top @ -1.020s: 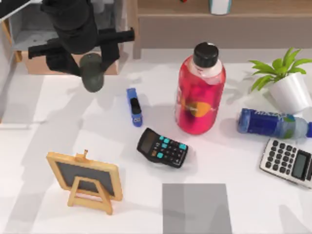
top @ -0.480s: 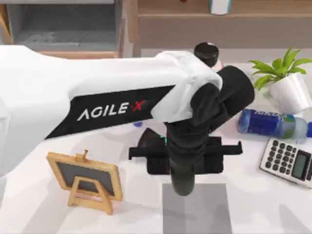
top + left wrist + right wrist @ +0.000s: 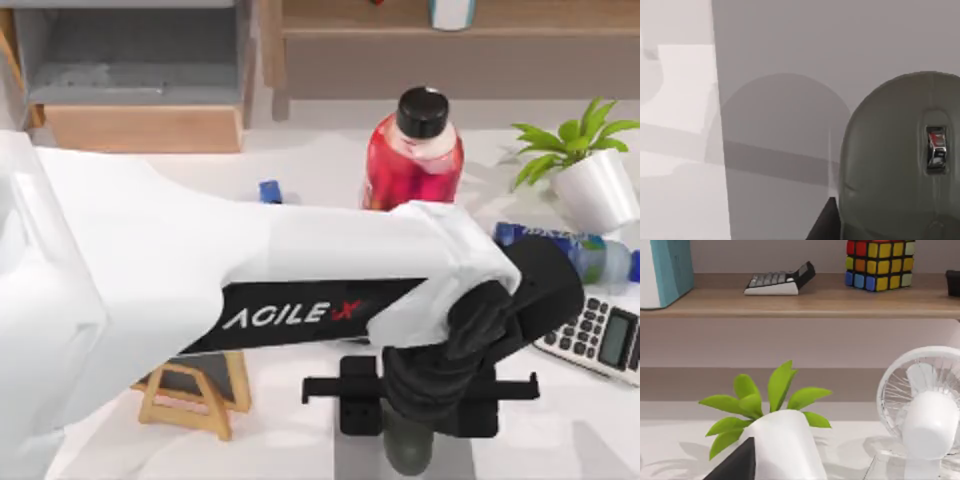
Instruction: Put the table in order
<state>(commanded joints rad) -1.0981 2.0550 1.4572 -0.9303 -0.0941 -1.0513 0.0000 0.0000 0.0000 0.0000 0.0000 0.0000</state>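
1. While it hangs over the near edge of the table (image 3: 320,160), the left gripper (image 3: 410,430) is clenched on a grey computer mouse (image 3: 408,455) above the grey mouse pad (image 3: 352,466). Beyond it stands a red bottle (image 3: 412,160); to its right lies a silver calculator (image 3: 600,340), and to its left a small chalkboard easel (image 3: 195,395).
2. From the left wrist, the computer mouse (image 3: 900,160) sits close under the camera and casts a round shadow on the mouse pad (image 3: 790,60); white table (image 3: 680,75) lies past the pad's edge.
3. The right arm's wrist faces a potted plant (image 3: 780,440) and a white fan (image 3: 925,405) on the table (image 3: 670,440), with a shelf (image 3: 790,302) behind bearing a calculator (image 3: 780,282) and a puzzle cube (image 3: 880,262).
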